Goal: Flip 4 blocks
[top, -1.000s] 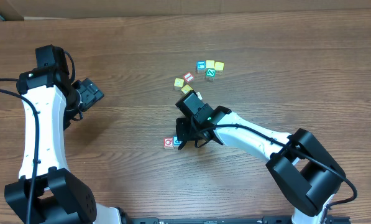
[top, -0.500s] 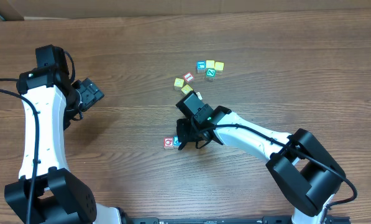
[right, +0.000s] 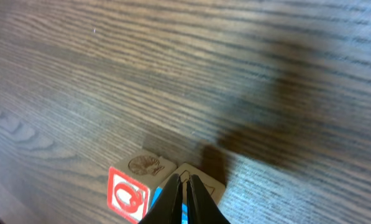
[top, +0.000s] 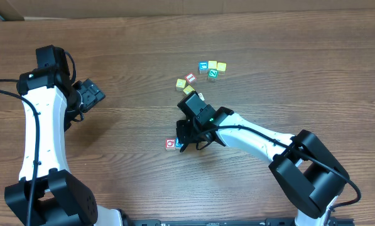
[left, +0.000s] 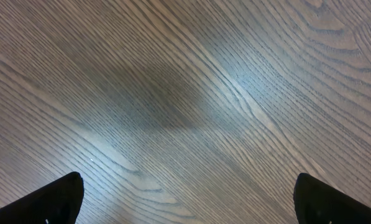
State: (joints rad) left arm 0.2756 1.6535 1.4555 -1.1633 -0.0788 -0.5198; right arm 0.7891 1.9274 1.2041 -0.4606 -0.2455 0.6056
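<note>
The red-framed Q block (top: 169,144) and the blue P block (top: 179,144) sit side by side, touching, in front of the table's middle. My right gripper (top: 183,139) is shut, its fingertips pressed together on top of the P block (right: 207,185), right beside the Q block (right: 127,196); nothing sits between the fingers (right: 185,177). The green Z block (top: 212,73) lies in the far cluster. A pale block (top: 200,96) peeks out behind the right wrist. My left gripper (top: 90,94) hangs open over bare wood at the left, its fingertips wide apart (left: 185,205).
The far cluster also holds a blue-faced cube (top: 203,66), two yellow cubes (top: 217,65), a red-faced cube (top: 190,78) and two more yellow cubes (top: 184,86). The right arm stretches from the front right across the wooden table (top: 288,56).
</note>
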